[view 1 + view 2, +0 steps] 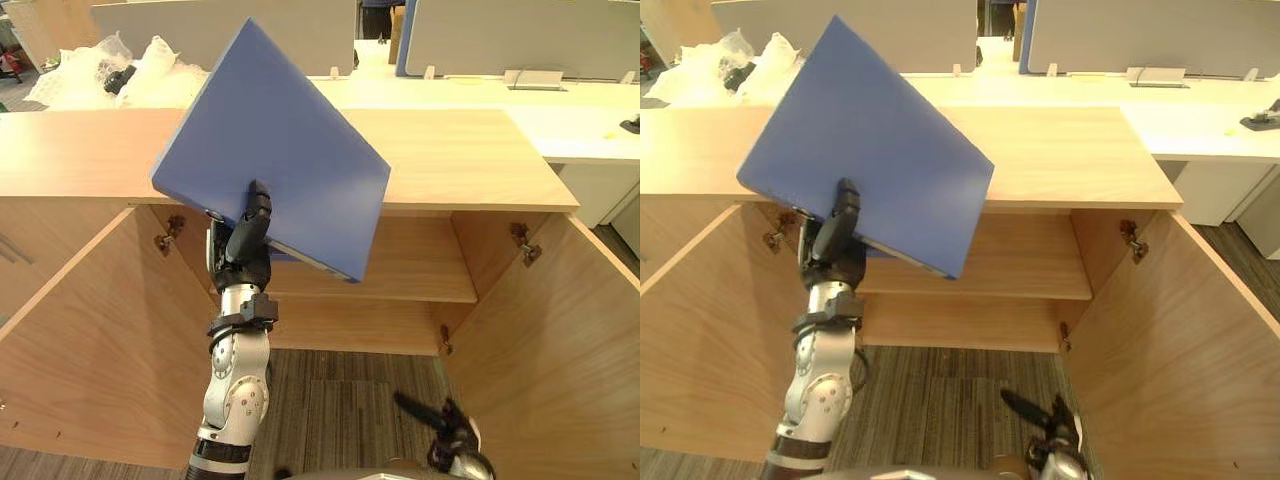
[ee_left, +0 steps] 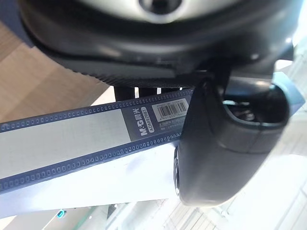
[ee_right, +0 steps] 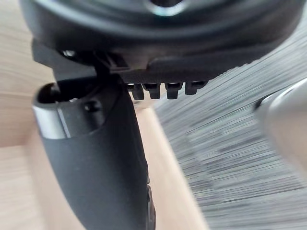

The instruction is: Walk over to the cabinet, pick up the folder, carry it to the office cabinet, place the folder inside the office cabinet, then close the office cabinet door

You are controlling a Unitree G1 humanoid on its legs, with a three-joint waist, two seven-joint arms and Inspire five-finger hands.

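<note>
While its thumb and fingers clamp the lower edge of the blue folder (image 1: 280,150), the left hand (image 1: 245,245) holds it tilted, one corner pointing up, at the centre of the frame in front of the wooden cabinet (image 1: 450,160). Behind the folder's lower corner runs the cabinet's shelf (image 1: 420,270), flanked by the left door (image 1: 70,330) and the right door (image 1: 560,340), both swung wide. At the lower right, the right hand (image 1: 445,425) hangs over the grey carpet (image 1: 340,400), fingers loosely extended and holding nothing. Crumpled plastic wrap (image 1: 90,70) lies at the upper left, beyond the cabinet top.
</note>
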